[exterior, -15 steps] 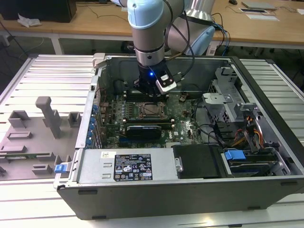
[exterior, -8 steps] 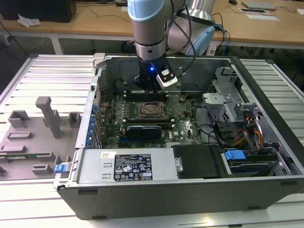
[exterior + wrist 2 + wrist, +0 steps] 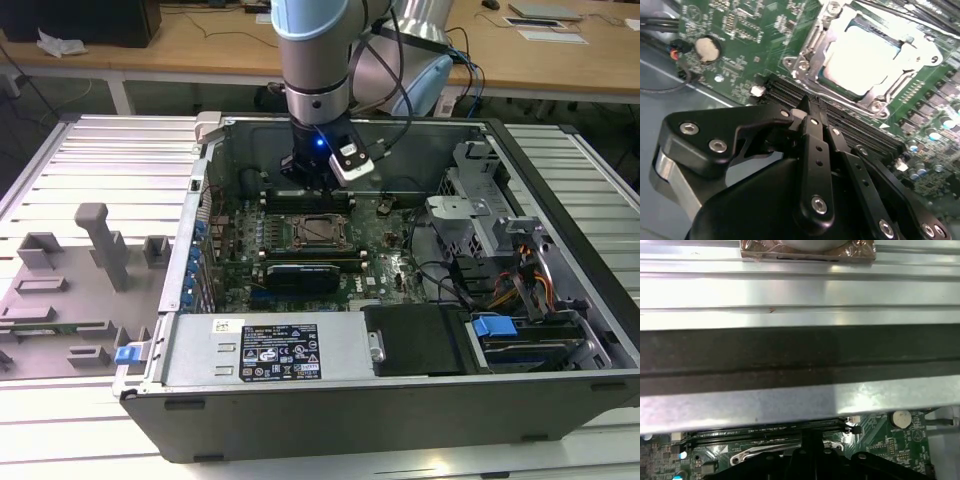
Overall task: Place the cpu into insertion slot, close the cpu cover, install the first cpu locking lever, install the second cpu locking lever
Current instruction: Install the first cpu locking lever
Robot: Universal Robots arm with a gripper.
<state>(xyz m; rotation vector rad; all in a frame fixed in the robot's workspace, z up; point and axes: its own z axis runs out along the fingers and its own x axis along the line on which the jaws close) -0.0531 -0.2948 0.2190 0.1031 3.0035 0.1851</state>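
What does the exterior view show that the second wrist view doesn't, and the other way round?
The exterior view shows the whole open computer case, the arm reaching into it, a blue drive latch and the grey fixture tray at that view's left. The second wrist view shows, close up, the cpu seated in the insertion slot, the closed fingers and a coin battery. Both show the green motherboard and the gripper.

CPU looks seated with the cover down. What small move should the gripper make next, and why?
Probably ease the gripper toward the insertion slot's rim to reach a locking lever: its shut fingers hang over the memory slots, beside the socket, while the cpu sits under the cpu cover.
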